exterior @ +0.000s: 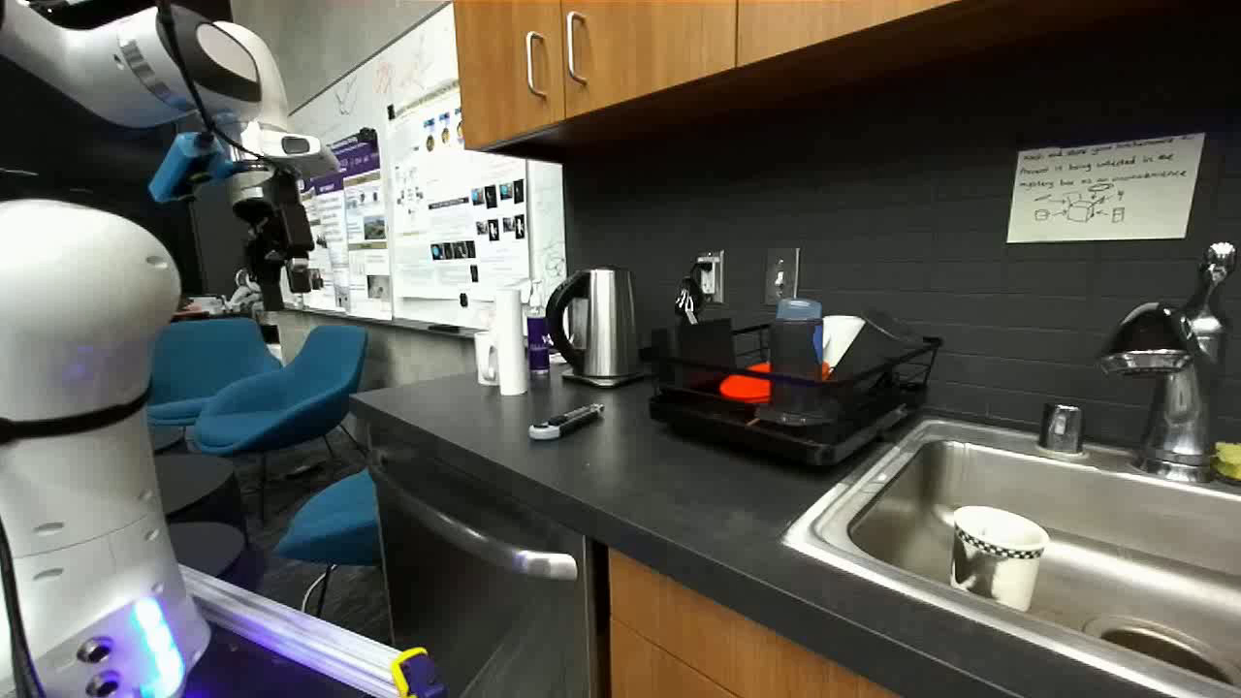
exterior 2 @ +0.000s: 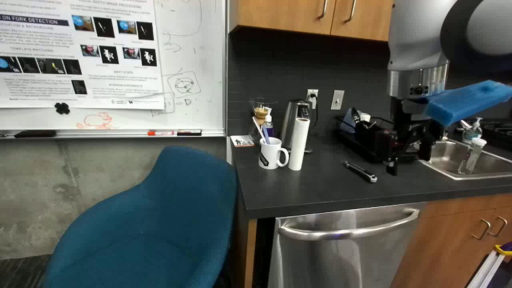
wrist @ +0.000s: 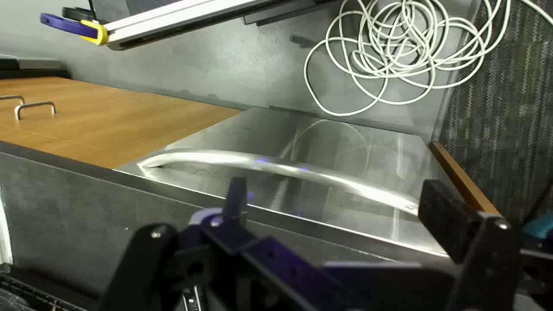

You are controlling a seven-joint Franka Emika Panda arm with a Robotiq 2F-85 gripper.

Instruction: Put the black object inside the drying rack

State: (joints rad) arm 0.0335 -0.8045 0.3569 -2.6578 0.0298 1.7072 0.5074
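Pincer [wrist: 338,206] up front in the wrist view: spread wide, gripping nothing. Black object [exterior: 567,422], box cutter by the look of it, lies flat on the worktop [exterior: 640,485], near the drying rack [exterior: 742,432] but outside it. My read: task at the start, zero steps done; approach, grasp, lift, carry, set-down all left.

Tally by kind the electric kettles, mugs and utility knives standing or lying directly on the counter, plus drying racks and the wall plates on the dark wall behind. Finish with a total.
Electric kettle: 1
Mug: 1
Utility knife: 1
Drying rack: 1
Wall plates: 2
Total in view: 6
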